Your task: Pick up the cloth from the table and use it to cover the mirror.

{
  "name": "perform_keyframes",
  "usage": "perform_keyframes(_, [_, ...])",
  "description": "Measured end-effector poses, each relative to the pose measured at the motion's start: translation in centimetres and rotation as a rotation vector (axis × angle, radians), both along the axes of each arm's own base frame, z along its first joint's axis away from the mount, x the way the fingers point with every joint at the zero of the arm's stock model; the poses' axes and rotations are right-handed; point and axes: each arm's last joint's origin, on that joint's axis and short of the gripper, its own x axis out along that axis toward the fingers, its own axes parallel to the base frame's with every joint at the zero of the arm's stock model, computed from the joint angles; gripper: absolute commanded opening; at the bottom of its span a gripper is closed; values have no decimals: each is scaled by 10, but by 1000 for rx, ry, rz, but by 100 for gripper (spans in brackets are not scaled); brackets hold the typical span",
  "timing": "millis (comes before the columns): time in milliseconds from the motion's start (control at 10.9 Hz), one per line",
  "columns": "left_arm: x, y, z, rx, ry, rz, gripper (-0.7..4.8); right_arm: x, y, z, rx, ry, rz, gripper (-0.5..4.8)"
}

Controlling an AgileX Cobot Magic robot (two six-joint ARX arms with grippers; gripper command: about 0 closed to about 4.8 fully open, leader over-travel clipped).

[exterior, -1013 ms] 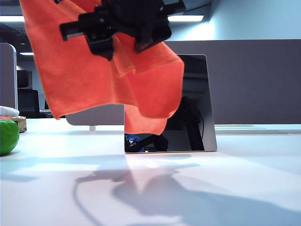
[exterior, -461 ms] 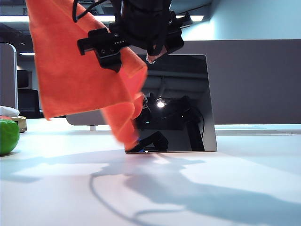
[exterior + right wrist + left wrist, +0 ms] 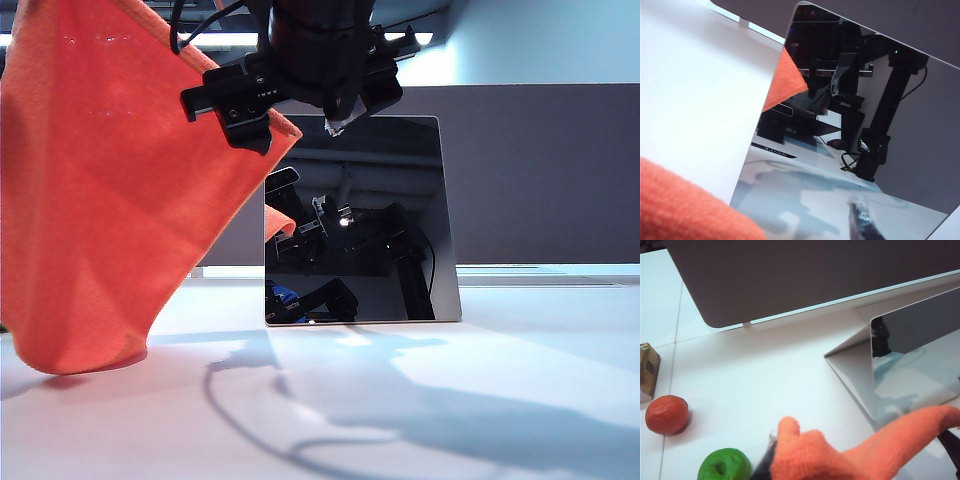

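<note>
Left gripper (image 3: 771, 460): pinching the cloth (image 3: 110, 200), which is hanging left of the mirror (image 3: 355, 220).
Right gripper (image 3: 300, 105): hovering spread and empty above the mirror's top edge.
Mirror: standing upright on the table (image 3: 500, 400).
Relation: cloth needing carrying rightward over it.

The right end effector (image 3: 300, 105) is matte black and blocky, with a wide crossbar, small screws, a clear-tipped finger (image 3: 338, 125) and a black cable looping above it.

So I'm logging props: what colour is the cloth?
Bright orange, plain, no pattern. The cloth shows best in the exterior view, hanging left of the mirror.
</note>
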Motion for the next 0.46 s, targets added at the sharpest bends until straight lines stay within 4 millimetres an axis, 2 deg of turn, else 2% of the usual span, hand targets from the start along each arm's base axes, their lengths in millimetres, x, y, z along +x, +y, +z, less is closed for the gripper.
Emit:
perform_keyframes(92, [0,0,0,-1,0,-3,-6,0,0,0,-1,1,-1,348])
perform_keyframes(184, [0,0,0,-1,0,-3,-6,0,0,0,-1,1,0,403])
perform_keyframes(276, [0,0,0,-1,0,-3,-6,0,0,-1,-1,2,-1,423])
perform_keyframes(461, [0,-1,0,-7,3,-22,-6,0,0,-1,-1,2,-1,442])
